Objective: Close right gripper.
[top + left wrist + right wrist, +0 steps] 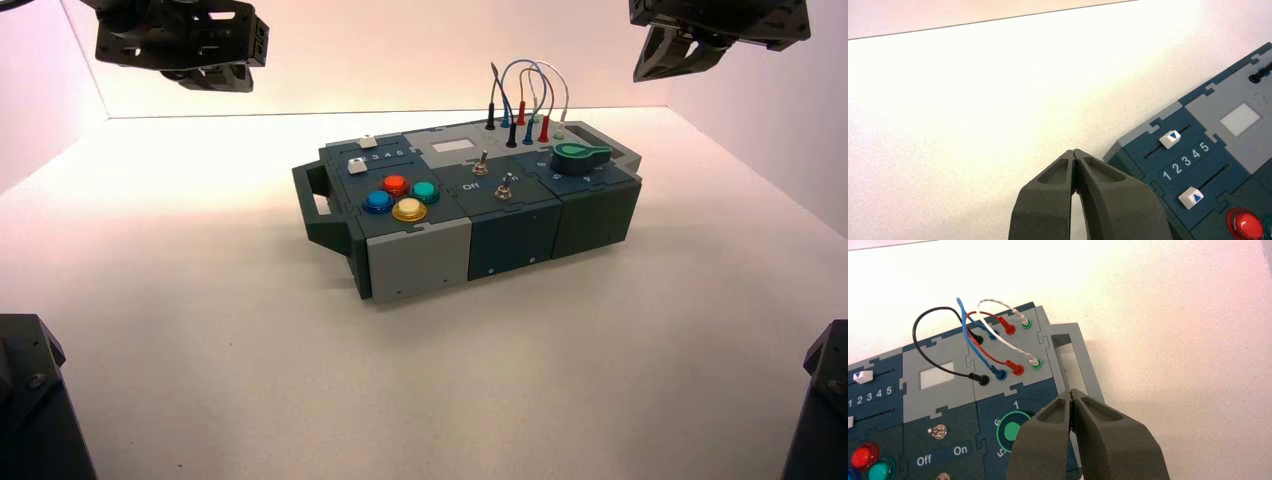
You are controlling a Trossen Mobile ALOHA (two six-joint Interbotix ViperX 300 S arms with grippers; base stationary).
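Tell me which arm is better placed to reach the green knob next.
Right. The right gripper hangs raised over the box's right end, its shut fingertips above the green knob and the handle. The left gripper, also shut, hovers beyond the slider end, farther from the knob.

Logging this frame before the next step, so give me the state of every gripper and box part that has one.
Right gripper, black with angular fingers: shut, empty, above the box's grey handle end.
Left gripper, black: shut, empty, raised beside the box's slider end.
Two white sliders: upper one sits farther toward 5 than the lower.
Black, blue, red and white wires: every plug seated.
Two metal toggle switches: position unclear.
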